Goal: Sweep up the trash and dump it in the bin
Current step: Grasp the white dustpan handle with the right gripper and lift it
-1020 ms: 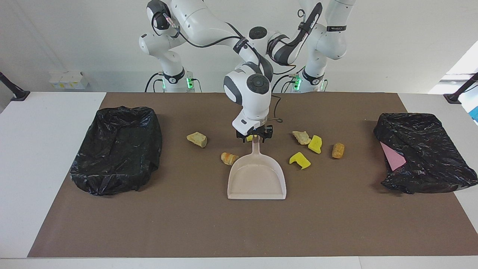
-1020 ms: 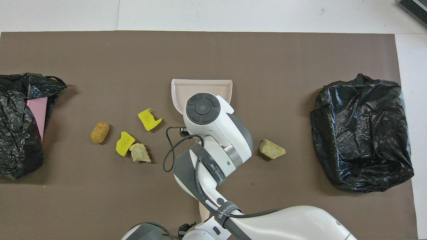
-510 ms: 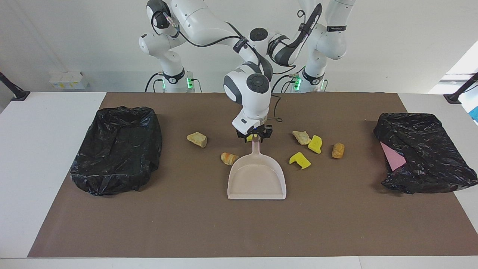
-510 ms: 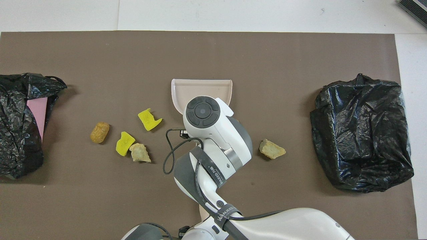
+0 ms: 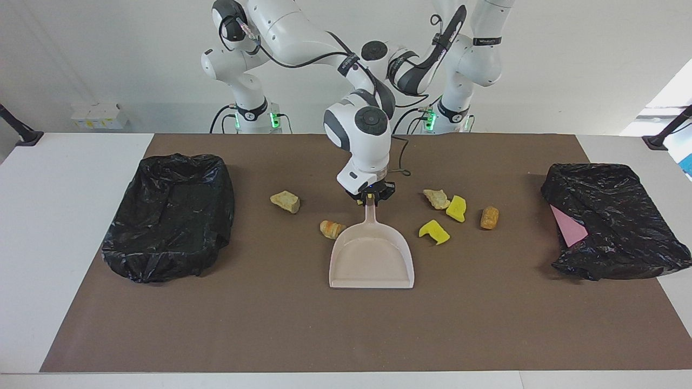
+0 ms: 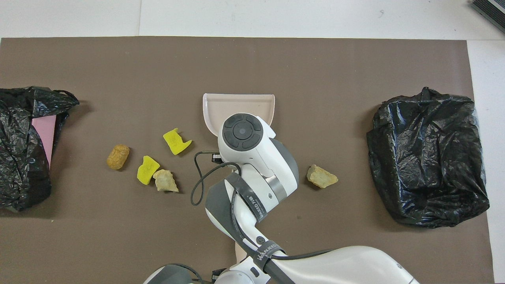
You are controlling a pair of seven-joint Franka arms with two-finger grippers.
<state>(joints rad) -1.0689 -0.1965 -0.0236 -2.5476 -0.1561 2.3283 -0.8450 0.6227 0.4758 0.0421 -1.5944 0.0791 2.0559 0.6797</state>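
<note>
A pale pink dustpan (image 5: pixel 372 259) lies flat mid-mat, its handle pointing toward the robots; it also shows in the overhead view (image 6: pixel 236 104). My right gripper (image 5: pixel 370 197) is down at the handle's end, fingers closed around it. Several trash chunks lie on the mat. A bread roll (image 5: pixel 331 229) touches the pan's side. A beige lump (image 5: pixel 285 201) (image 6: pixel 322 176) lies toward the right arm's end. A beige lump (image 5: pixel 436 198), two yellow sponge bits (image 5: pixel 456 208) (image 5: pixel 434 231) and an orange-brown roll (image 5: pixel 489 217) lie toward the left arm's end. My left arm reaches down low at the mat's edge nearest the robots, gripper hidden.
A bin lined with a black bag (image 5: pixel 170 216) (image 6: pixel 428 157) stands at the right arm's end of the brown mat. Another black bag (image 5: pixel 611 221) with a flat pink sheet (image 5: pixel 567 227) stands at the left arm's end.
My right gripper's fingers have drawn in around the dustpan handle and the wrist has shifted slightly. The dustpan and the trash have not moved.
</note>
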